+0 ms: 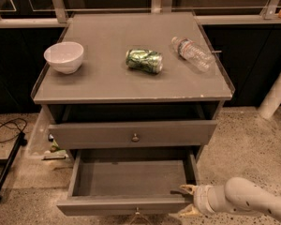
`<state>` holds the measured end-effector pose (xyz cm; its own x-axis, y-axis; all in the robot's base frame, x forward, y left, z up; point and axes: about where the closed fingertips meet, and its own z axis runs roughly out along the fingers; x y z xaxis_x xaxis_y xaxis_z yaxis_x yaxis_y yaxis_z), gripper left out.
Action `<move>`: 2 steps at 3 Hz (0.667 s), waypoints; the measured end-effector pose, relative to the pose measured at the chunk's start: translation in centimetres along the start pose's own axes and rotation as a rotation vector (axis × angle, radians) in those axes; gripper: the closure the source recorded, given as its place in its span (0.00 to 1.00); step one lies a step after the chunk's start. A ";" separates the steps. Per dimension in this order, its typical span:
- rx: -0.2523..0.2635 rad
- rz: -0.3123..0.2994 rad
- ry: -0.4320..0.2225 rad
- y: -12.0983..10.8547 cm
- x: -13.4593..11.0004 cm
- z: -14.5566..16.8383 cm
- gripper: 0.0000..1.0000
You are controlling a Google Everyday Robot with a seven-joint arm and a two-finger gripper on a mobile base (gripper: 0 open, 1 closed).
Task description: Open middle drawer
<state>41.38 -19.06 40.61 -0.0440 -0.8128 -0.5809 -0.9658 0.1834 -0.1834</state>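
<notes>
gripper (181, 202) at the near right of the scene, on the end of a pale, speckled arm (253, 203) that reaches in from the right edge. it sits at the near right corner of the middle drawer (131, 178). its two fingers (187, 190) are spread apart, one tip over the inside of the box and the other in front of the low front panel. the panel's right end seems to lie between them, though whether they press on it is hard to tell.

the middle drawer is pulled well out toward the near side, showing a shallow, plain grey box with nothing in it. a small round knob (137, 212) sits at the centre of its front, close to the bottom edge of the view. above it, the upper drawer (93, 135) has a taller, wider grey front and its own round knob (135, 137).

on the grey cabinet top (107, 86), a white bowl (63, 56) stands at the left. a crushed green can (144, 61) lies on its side in the middle, and a clear plastic bottle (192, 53) lies on its side at the right. a black cable (7, 128) loops on the speckled floor (243, 144) to the left of the cabinet.
</notes>
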 end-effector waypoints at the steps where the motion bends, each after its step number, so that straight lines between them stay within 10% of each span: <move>1: -0.044 0.004 -0.025 3.9 1.3 -0.7 0.14; 2: -0.059 0.015 -0.040 8.3 3.0 -2.7 0.38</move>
<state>32.55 -21.44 39.52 -0.0492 -0.7872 -0.6148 -0.9785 0.1613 -0.1283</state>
